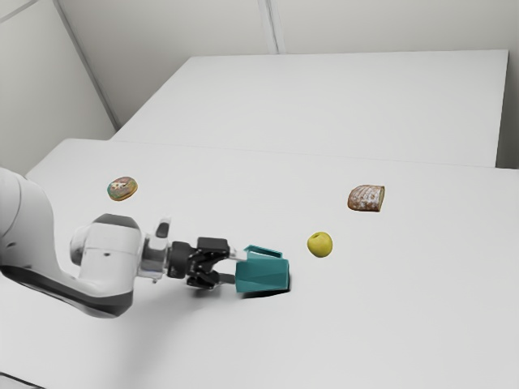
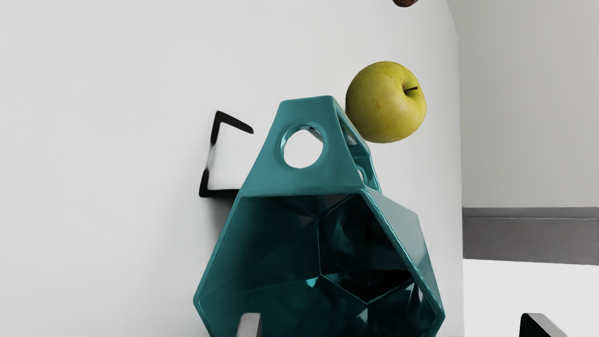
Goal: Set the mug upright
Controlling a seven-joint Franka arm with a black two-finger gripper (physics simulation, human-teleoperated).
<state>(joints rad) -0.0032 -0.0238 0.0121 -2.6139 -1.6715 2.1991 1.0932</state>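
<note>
Exterior view: teal mug (image 1: 262, 277) on side, mouth toward nine o'clock; apple (image 1: 320, 245) at mug's two o'clock; fingers (image 1: 226, 279) spread apart.

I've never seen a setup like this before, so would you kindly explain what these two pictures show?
The machine is a single jointed robot arm with a black two-fingered end effector. One picture is taken from beside the arm, which reaches in from the exterior view's left. The other comes from a camera on the arm's hand, so its own fingertips show at the bottom edge.

On the white table are a yellow-green apple, a piece of bread and a small round item that I can't name for certain. A teal mug is tipped on its side, its open mouth facing the end effector.

Nothing is held: the two fingers stand wide apart at the mug's mouth.
</note>
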